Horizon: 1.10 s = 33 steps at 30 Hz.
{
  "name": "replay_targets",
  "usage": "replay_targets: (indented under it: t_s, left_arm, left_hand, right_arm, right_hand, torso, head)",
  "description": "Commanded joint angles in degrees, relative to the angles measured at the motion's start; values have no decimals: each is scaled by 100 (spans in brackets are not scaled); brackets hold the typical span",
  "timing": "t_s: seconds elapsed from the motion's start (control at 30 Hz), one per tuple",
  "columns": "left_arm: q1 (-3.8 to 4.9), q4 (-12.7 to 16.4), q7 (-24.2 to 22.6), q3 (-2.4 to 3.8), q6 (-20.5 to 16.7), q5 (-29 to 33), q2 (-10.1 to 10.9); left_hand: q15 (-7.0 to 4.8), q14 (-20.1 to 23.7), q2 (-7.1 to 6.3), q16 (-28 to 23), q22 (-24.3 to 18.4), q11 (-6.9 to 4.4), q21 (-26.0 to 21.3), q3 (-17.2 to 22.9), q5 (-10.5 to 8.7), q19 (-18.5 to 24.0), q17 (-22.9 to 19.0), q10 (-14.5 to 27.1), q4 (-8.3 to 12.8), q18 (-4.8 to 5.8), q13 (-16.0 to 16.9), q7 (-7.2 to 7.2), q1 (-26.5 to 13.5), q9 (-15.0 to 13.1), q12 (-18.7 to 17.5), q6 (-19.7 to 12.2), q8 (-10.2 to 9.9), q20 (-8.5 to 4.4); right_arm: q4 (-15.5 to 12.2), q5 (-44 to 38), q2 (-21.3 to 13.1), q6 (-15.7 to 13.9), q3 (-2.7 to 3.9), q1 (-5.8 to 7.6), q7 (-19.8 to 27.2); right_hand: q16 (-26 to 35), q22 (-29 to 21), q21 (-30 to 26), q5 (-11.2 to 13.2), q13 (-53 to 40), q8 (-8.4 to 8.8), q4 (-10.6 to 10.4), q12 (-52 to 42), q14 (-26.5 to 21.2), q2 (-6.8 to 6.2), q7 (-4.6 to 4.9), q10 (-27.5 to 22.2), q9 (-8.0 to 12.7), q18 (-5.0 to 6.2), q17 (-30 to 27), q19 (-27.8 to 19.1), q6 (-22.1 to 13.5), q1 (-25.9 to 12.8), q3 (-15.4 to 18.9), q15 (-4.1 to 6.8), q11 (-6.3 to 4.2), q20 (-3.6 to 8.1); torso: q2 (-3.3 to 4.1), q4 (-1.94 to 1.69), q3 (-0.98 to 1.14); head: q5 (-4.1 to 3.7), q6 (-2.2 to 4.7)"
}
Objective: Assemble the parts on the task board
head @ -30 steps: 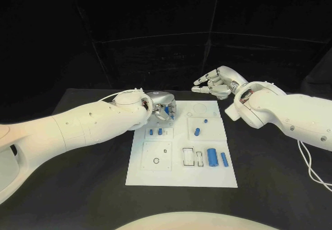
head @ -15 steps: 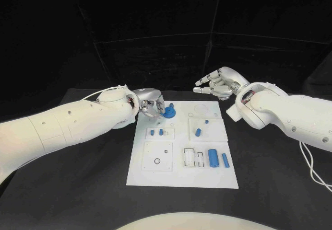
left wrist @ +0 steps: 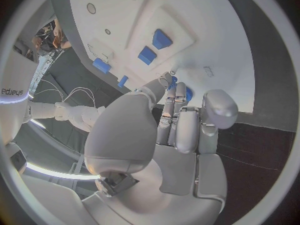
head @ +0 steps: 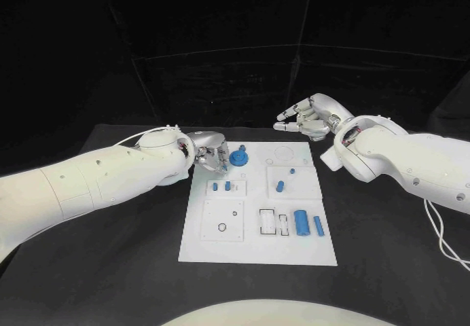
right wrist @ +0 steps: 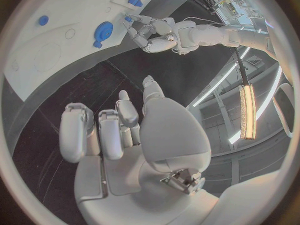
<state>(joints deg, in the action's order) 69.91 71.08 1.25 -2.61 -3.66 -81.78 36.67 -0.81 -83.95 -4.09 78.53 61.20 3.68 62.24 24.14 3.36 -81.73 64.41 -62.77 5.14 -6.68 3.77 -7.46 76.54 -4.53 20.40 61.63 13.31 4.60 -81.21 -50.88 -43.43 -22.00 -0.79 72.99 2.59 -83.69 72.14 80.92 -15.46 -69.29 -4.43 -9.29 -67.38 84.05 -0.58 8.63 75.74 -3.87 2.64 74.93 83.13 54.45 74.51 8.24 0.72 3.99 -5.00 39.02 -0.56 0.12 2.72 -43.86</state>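
Your left hand rests at the far left corner of the white board, fingers pinching a small blue piece beside the round blue part. Your right hand, curled and empty, hovers beyond the board.

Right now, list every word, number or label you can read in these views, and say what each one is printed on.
"sharpa": seen upside down in the left wrist view, on a white robot part at the circle's edge.
Small dark marks beside the slots of the task board: too small to read.
No other text can be read.
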Motion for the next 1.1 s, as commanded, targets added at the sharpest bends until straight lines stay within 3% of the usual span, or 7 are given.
replay_targets:
  t_s: [0.03, 1.1]
  left_arm:
    - [-2, -8, 14, -4, 58, 52, -23]
    - [-55, -99, 115, -29, 199, 52, -104]
  left_hand:
    - [-32, -110, -10, 1, 6, -5, 20, 15, -30, -32, -9, -28, -5, 42, 8, 9, -41, -6, -37, 30, -31, -6]
    - [-36, -109, -17, -1, 11, -10, 23, 20, -31, -31, -17, -49, -3, 42, 11, 14, -49, -5, -49, 45, -37, -7]
  right_arm:
    - [-2, 12, 7, 36, 3, 10, 45]
    - [0, 12, 13, 38, 3, 10, 44]
  right_hand:
    - [13, -3, -28, -31, -6, -22, 10, 1, 365, 47, -3, -2, -5, 102, 480, -40, 46, -10, 33, 21, -42, -3]
    - [13, -3, -28, -31, -6, -22, 10, 1, 365, 47, -3, -2, -5, 102, 480, -40, 46, -10, 33, 21, -42, -3]
  torso:
    - [2, -4, 3]
    - [-1, 3, 4]
  head:
    - [3, -8]
    - [12, -31]
